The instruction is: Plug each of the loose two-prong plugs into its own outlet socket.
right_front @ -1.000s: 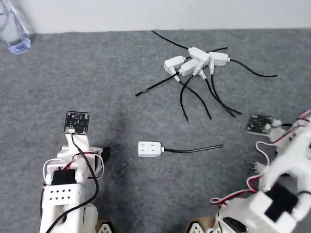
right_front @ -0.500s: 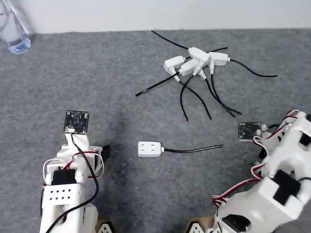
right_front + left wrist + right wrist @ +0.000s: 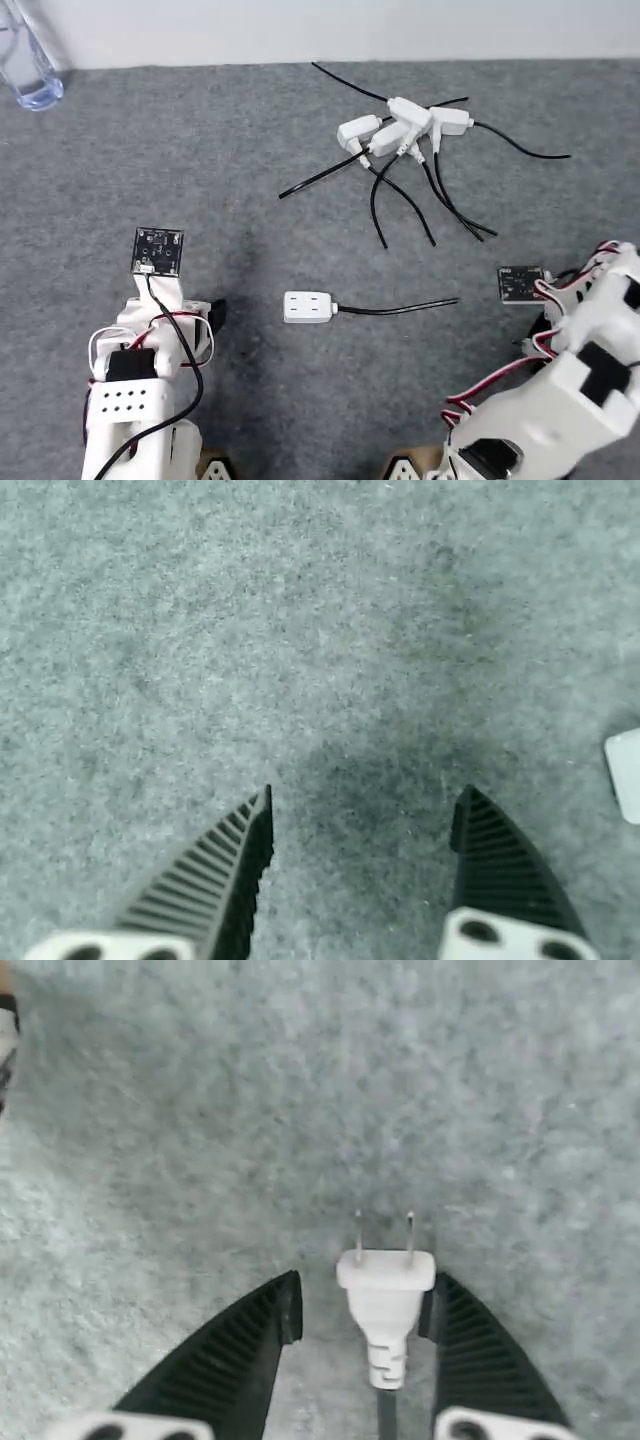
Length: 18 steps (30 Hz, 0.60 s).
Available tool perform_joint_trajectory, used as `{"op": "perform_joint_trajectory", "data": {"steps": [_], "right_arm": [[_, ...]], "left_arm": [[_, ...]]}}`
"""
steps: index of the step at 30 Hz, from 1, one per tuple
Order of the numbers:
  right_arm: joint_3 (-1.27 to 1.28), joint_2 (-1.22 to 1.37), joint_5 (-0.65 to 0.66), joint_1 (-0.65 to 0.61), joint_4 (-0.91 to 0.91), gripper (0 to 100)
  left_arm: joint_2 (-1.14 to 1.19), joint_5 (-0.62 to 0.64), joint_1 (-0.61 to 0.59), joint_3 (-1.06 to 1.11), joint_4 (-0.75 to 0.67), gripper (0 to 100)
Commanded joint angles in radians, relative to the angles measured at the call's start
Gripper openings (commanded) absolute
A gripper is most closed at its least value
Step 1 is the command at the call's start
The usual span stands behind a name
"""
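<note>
The right gripper (image 3: 365, 1282) stands open astride a white two-prong plug (image 3: 386, 1288) on the grey bench (image 3: 200, 150) — jaws not clamped. The left gripper (image 3: 368, 794) hangs wide open near the outlet strip (image 3: 308, 306); tangled plugs (image 3: 400, 130) lie well apart.

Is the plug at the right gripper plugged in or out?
Out. The plug shows both prongs bare, inside the open right gripper.
</note>
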Motion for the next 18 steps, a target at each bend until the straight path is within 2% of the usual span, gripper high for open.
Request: {"op": "perform_joint_trajectory", "data": {"steps": [1, 10, 14, 18], "right_arm": [[-0.032, 0.028, 0.014, 0.007, -0.073, 19.3], [-0.034, 0.054, 0.017, 0.019, -0.101, 19.3], [-0.032, 0.056, 0.084, 0.019, -0.101, 19.3], [-0.028, 0.058, 0.094, 0.015, -0.101, 19.3]], "left_arm": [[-0.012, 0.003, 0.003, -0.005, -0.028, 27], [-0.012, 0.003, 0.003, -0.005, -0.028, 27], [-0.012, 0.003, 0.003, -0.005, -0.028, 27], [-0.012, 0.003, 0.003, -0.005, -0.028, 27]]}}
